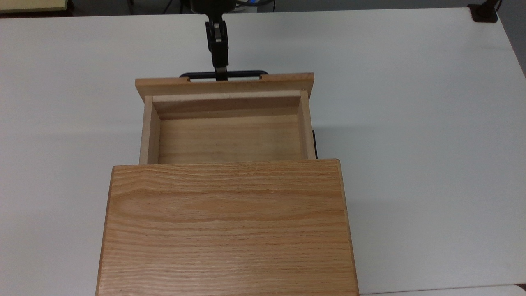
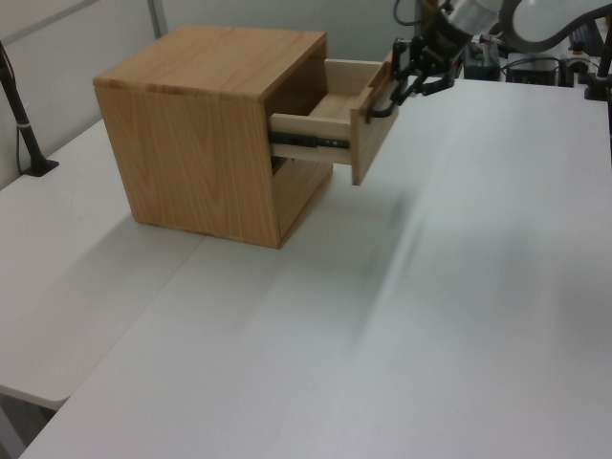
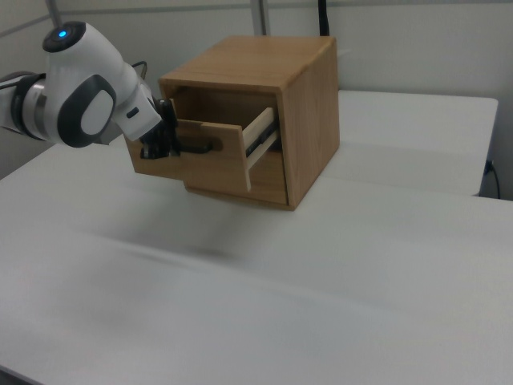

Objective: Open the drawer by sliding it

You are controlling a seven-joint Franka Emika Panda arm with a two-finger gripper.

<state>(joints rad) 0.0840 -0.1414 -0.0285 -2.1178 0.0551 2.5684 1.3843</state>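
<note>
Pull stroke under way, by my read. The drawer (image 1: 228,123) stands well out of the cabinet (image 1: 226,230), its floor mostly exposed in the top view, its rear part under the cabinet top. In the left view the metal slide rail (image 2: 311,143) shows along the drawer's side.

My gripper (image 1: 221,75) has the handle (image 1: 224,75) at mid-length, fingers closed onto the bar from either side, as near as I can make out in the top view. In the right view the gripper (image 3: 160,143) sits against the front panel, partly masked by the arm's wrist.

Position: the cabinet rests on the white tabletop (image 1: 411,123), near the top view's bottom edge and roughly centred between the side edges. The drawer projects toward the top view's far edge.

Orientation: the front panel faces the arm. The handle's long axis runs left-right in the top view, parallel to the tabletop's far edge; slide travel is square to it.

Judgement: task close to done. Next move calls for a short straight pull along the rails if more opening is wanted, kept level so the drawer doesn't bind, then letting go of the bar and backing straight off.
</note>
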